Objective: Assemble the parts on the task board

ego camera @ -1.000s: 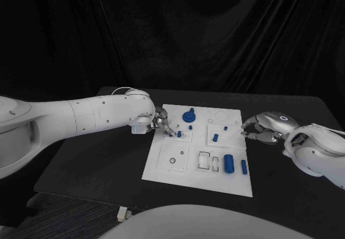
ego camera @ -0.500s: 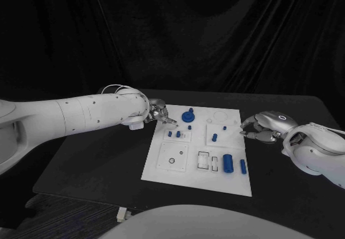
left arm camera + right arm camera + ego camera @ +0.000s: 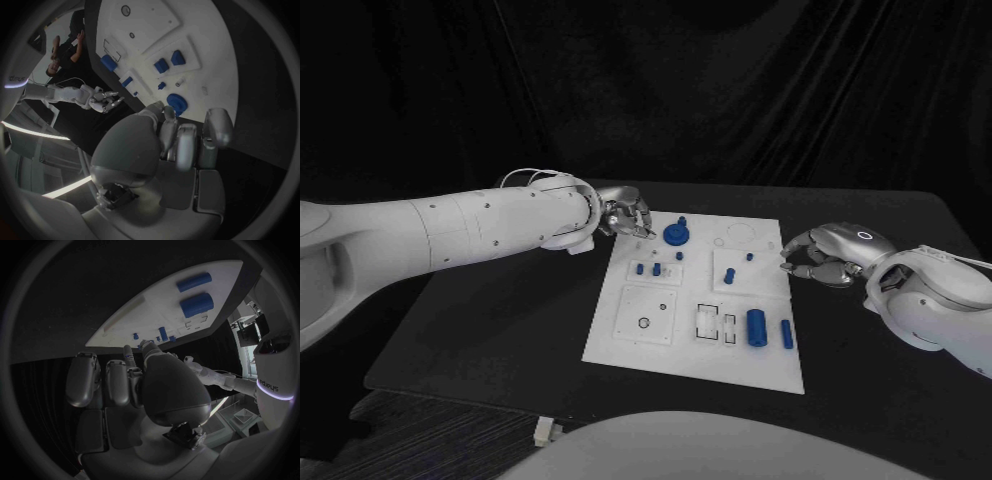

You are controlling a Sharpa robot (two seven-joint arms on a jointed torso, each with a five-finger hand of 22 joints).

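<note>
— What's changed in the last second?

— The left hand (image 3: 626, 217) has lifted away from the small blue pegs (image 3: 648, 268) it was over and pulled back to the far left corner of the task board (image 3: 658, 340). The right hand (image 3: 816, 261) has barely shifted; it sits at the board's right edge.

— Where do the parts lie relative to the hands?

— The round blue knob (image 3: 678, 233) stands just beside the left hand's fingertips, apart from them. The pegs are nearer the robot than that hand. Two blue cylinders (image 3: 759, 327) lie on the board's near right area, nearer the robot than the right hand.

— Which way do they run?

— The cylinders lie flat and side by side, their long axes running from the robot toward the board's far edge. The pegs stand upright.

— And the hands?

— The left hand's fingers (image 3: 185, 147) are curled together with nothing visible in them. The right hand's fingers (image 3: 116, 381) are curled in as well, empty, above the tabletop (image 3: 516, 330).
</note>
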